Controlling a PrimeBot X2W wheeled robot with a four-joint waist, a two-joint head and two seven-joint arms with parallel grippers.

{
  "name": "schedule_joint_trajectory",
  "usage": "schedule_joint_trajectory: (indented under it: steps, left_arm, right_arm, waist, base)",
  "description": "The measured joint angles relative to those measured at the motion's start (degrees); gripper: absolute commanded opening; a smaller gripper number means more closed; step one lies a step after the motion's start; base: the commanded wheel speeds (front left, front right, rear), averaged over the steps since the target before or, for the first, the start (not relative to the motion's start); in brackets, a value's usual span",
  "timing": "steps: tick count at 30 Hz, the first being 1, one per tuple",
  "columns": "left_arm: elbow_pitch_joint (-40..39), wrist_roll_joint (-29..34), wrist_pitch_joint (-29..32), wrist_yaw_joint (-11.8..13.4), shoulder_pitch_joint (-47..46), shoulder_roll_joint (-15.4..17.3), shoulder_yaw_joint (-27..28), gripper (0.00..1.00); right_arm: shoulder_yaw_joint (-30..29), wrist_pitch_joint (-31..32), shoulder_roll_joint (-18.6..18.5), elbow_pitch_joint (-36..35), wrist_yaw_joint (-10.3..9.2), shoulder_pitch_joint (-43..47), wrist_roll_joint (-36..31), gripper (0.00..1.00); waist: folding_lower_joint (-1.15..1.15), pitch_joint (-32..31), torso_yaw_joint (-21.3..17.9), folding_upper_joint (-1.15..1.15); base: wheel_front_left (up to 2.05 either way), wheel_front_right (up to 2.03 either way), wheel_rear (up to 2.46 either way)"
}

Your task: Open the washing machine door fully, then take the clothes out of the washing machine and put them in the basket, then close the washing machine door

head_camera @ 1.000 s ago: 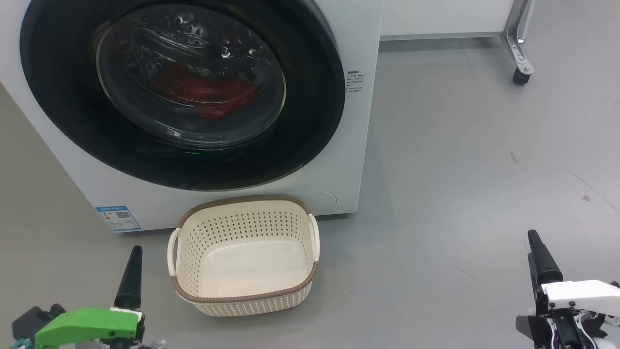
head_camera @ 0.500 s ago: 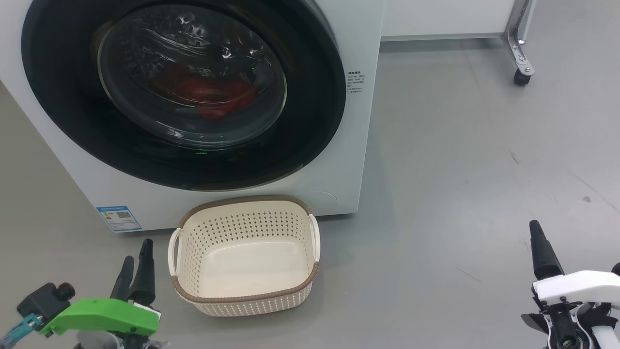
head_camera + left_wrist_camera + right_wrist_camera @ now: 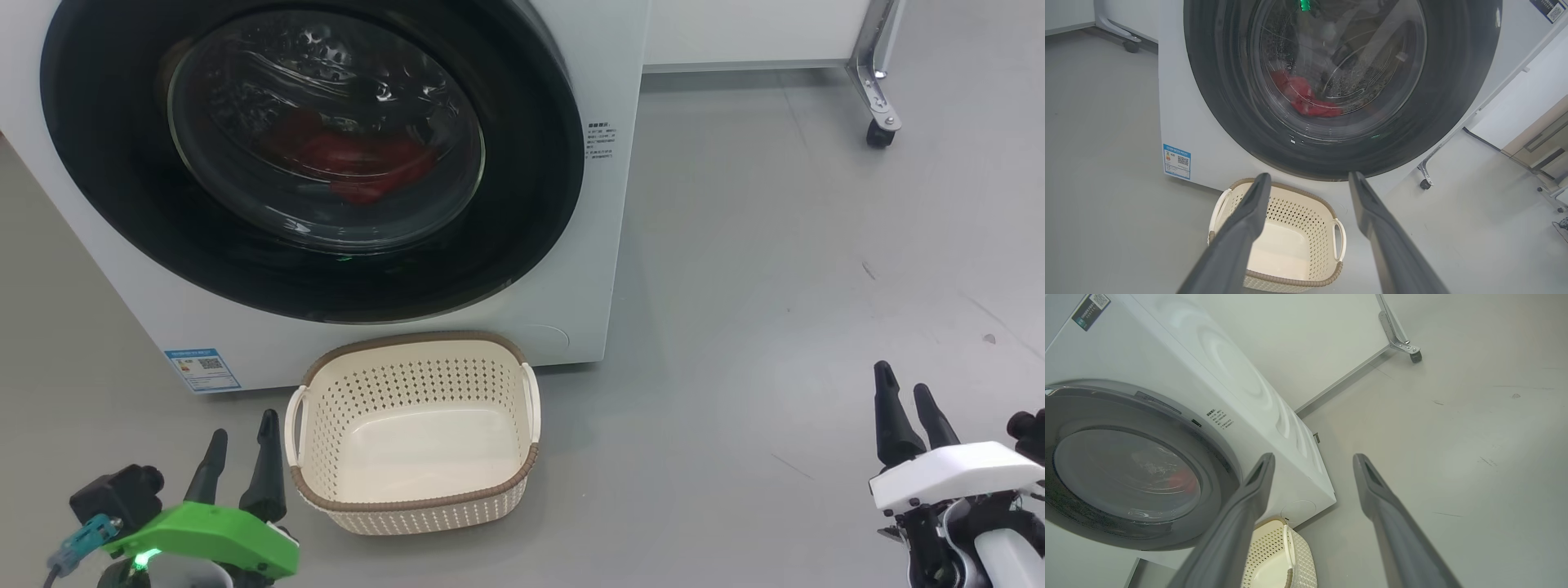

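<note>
Head view: door (image 3: 122, 204) shut, red clothes (image 3: 359, 163) behind its glass, empty basket (image 3: 424, 514) on the floor just in front. Left tool (image 3: 243, 425) and right tool (image 3: 900, 377) sit low, both spread wide, empty. Left wrist view: it's aimed at the door. Right wrist view: the door's rim. Step one, I reckon; next needs a tool hooking that rim.

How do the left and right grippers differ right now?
The left gripper has a green body; the right gripper has a white one. The left gripper sits close beside the basket; the right gripper is over bare floor, far from it. Both are open and hold nothing.
</note>
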Motion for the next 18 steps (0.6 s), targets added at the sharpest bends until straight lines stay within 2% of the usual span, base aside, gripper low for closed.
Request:
schedule_joint_trajectory:
  steps: [10, 18]
  left_arm:
    - [-0.3, 8.9, -1.9, 2.4, -0.1, 0.4, -2.4, 1.00]
    - [-0.3, 14.6, -3.5, 3.5, -0.1, 0.5, -3.6, 1.00]
  right_arm:
    - [3.7, -2.1, -1.3, 0.0, -2.50, -0.5, -9.0, 1.00]
    - [6.3, -3.6, -1.8, 0.0, -3.70, -0.7, -14.6, 1.00]
  waist:
    - [0.00, 0.0, 0.1, 0.00]
    - [0.00, 0.0, 0.0, 0.00]
  base:
    - [0.00, 0.00, 0.00]
    - [0.00, 0.00, 0.00]
